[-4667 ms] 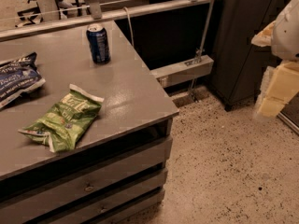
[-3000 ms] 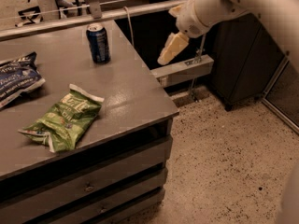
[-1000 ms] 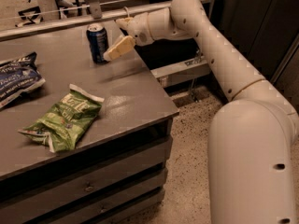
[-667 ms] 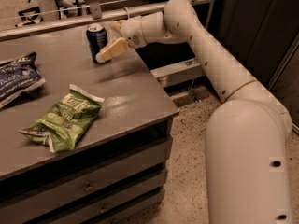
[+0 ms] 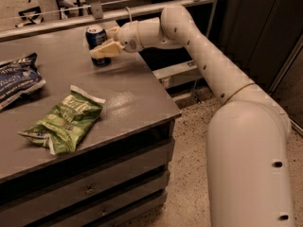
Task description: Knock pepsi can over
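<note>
The pepsi can [image 5: 96, 38], dark blue with a silver top, stands upright near the back right of the grey table [image 5: 132, 96]. My gripper [image 5: 101, 50] is at the end of the white arm that reaches in from the right. It sits right in front of the can's lower half, touching or nearly touching it.
A green snack bag [image 5: 66, 119] lies near the table's front edge. A blue crinkled snack bag [image 5: 16, 78] lies at the left. The table has drawers below. A metal rail [image 5: 142, 8] runs behind the table. Speckled floor is to the right.
The arm has swung in from the right and moved left across the table's back edge. The gripper has closed in on the can, which still stands upright.
</note>
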`<state>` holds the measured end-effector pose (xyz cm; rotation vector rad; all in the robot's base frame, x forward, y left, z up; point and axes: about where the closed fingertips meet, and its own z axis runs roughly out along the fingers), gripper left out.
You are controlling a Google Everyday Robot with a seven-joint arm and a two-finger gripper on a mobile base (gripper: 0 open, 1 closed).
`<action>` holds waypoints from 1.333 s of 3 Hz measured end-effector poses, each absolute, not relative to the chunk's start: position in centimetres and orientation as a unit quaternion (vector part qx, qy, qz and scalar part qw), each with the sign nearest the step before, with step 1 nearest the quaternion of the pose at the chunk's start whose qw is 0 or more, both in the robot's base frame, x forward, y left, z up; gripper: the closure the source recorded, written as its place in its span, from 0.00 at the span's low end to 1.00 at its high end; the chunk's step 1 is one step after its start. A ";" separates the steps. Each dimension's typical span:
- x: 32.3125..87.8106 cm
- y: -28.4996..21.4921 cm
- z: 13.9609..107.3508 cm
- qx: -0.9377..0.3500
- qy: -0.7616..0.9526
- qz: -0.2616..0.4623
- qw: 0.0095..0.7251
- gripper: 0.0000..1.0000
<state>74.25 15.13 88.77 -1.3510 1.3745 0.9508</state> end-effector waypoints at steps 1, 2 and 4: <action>74.5 14.2 88.7 -0.552 0.567 0.386 0.474 0.62; 75.0 13.7 89.2 -0.568 0.577 0.377 0.449 0.85; 72.7 11.6 94.0 -0.687 0.546 0.291 0.380 1.00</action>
